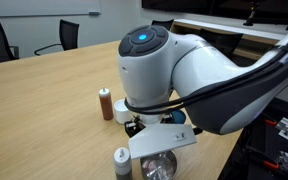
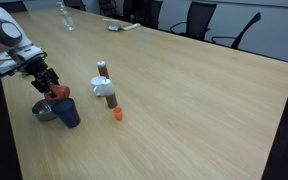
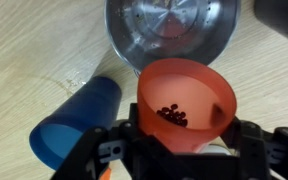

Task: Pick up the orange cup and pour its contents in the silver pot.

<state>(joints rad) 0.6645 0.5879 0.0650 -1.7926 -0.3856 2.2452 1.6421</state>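
Light wooden conference table (image 2: 184, 100), black two-finger gripper (image 3: 184, 138) clenched around short bright orange plastic cup (image 3: 184, 88), small dark beads (image 3: 172, 115) inside, cup beside round shiny silver steel pot (image 3: 169, 35), tall dark blue cup (image 3: 79, 125) at left.

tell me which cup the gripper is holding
The orange cup: it sits clamped in the gripper with small dark pieces inside. The dark blue cup is beside it, outside the gripper.

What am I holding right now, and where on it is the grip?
The gripper holds the orange cup, closed on opposite sides of its outer wall, below the rim.
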